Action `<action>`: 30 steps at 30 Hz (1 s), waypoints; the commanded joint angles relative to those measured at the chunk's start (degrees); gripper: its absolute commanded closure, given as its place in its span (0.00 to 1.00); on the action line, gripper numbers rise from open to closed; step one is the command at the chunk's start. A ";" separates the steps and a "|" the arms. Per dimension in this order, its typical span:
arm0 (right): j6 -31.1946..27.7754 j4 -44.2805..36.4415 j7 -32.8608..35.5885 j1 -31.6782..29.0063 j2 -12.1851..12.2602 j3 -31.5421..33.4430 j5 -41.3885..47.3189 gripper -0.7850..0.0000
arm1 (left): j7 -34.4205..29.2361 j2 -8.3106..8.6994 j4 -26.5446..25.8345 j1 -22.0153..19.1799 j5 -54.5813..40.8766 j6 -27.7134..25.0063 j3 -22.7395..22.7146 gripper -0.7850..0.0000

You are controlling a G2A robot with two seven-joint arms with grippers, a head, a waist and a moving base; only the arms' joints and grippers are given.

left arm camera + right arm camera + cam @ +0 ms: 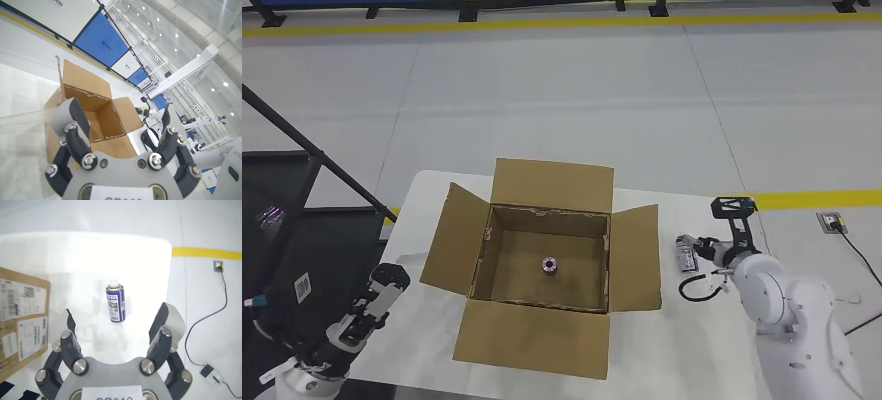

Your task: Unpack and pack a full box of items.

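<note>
An open cardboard box [542, 270] stands mid-table with all flaps folded out. A small round item [547, 264] lies on its floor. A purple spray can [115, 302] with a white nozzle lies on the white table right of the box [22, 313], also seen from above as the can [685, 255]. My right gripper [115, 322] hovers open just short of the can's base, nothing between its fingers; from above the right gripper [706, 250] sits beside the can. My left gripper [121, 111] is open and empty at the table's left edge, facing the box [98, 108]; from above it is the left gripper [392, 276].
The table's rounded right edge [168, 279] is close beyond the can. On the floor to the right lie a wall-type socket [218, 266] and a black cable [196, 323]. A black frame with netting [302, 230] stands left of the table.
</note>
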 commanded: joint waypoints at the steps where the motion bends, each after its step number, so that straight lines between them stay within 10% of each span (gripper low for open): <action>1: -0.52 -5.34 -1.92 0.41 -0.01 -0.88 -0.88 0.00 | 0.00 0.00 0.00 0.00 0.00 0.00 0.00 0.00; 14: -2.44 -8.24 -0.25 10.24 -1.30 -13.94 1.12 0.00 | 0.20 0.00 0.01 0.00 0.14 0.20 -0.03 0.00; 30: -5.01 16.13 1.97 26.01 -7.65 -41.99 13.82 0.00 | 7.78 -0.02 5.28 0.52 3.84 4.86 -2.20 0.00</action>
